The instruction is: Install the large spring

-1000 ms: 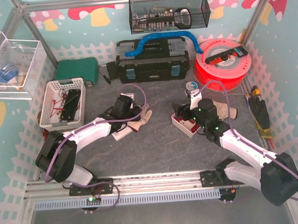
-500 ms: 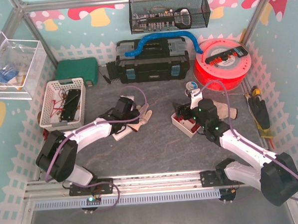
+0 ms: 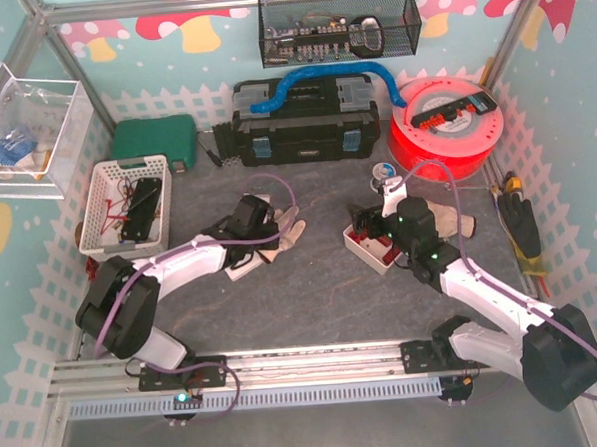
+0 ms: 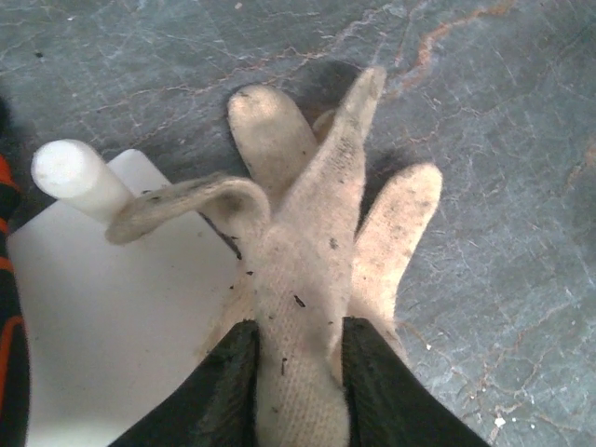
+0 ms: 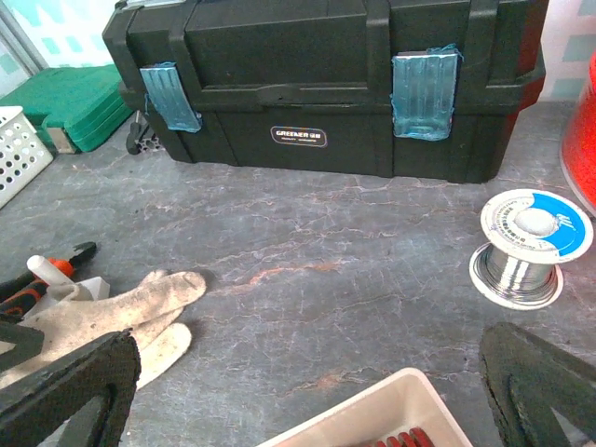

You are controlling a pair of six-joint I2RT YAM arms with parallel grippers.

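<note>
A dirty white work glove (image 4: 317,205) lies partly over a white plate (image 4: 112,307) that carries an upright white peg (image 4: 70,172). My left gripper (image 4: 298,326) is shut on the glove, both black jaws pressing a ridge of its fabric. From above, this gripper (image 3: 264,225) sits over the glove (image 3: 287,232). My right gripper (image 5: 307,345) is open, hovering above a white tray (image 5: 372,414) where red coils of a spring (image 5: 405,440) show at the bottom edge. In the top view the tray (image 3: 365,250) lies under the right gripper (image 3: 378,219).
A black toolbox (image 3: 304,133) stands at the back, with a red filament spool (image 3: 444,126) to its right and a green case (image 3: 154,141) to its left. A solder spool (image 5: 526,247) sits near the tray. Orange-handled pliers (image 5: 47,275) lie by the glove. A white basket (image 3: 127,207) is at left.
The left gripper's jaws have narrowed and now pinch the glove; it moved slightly down. The right arm has not moved.
</note>
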